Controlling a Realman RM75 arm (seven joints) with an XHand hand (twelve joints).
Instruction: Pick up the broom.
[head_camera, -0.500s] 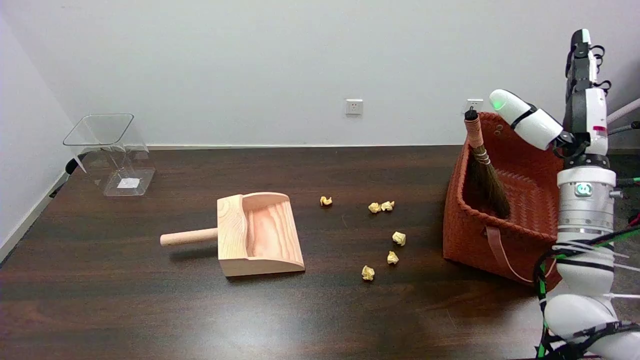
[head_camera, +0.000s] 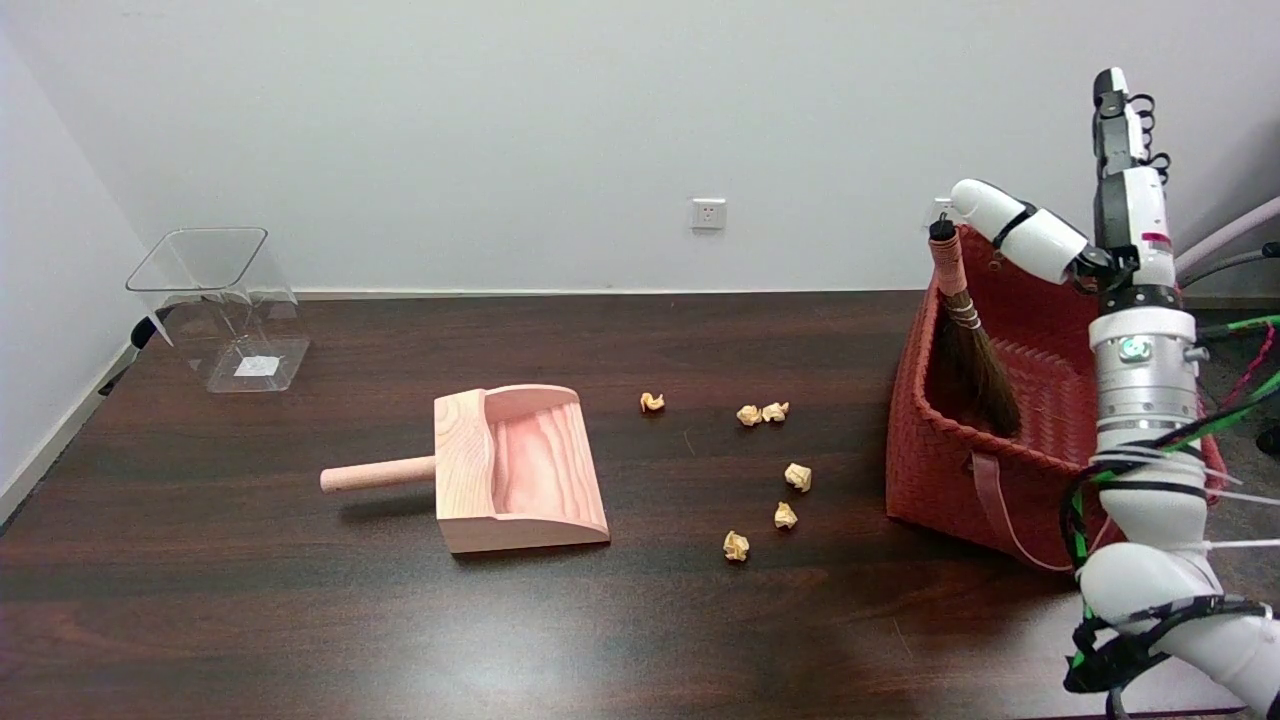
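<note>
The broom (head_camera: 962, 335) stands in the red woven basket (head_camera: 935, 480) at the right, leaning on its far left corner, brown bristles down and the wrapped handle up with a black tip. My right hand (head_camera: 1090, 205) is raised above the basket, to the right of the handle's top. Its fingers are spread: one white finger (head_camera: 1015, 232) reaches left to just beside the black tip, the others point straight up. It holds nothing, and a small gap separates the finger from the handle.
A wooden dustpan (head_camera: 515, 470) lies mid-table with its handle to the left. Several crumpled paper balls (head_camera: 785, 475) are scattered between it and the basket. A clear plastic bin (head_camera: 220, 305) stands at the far left corner.
My right arm and hand have shifted left and slightly up, bringing the outstretched finger closer to the top of the broom handle. The broom and the basket stay still.
</note>
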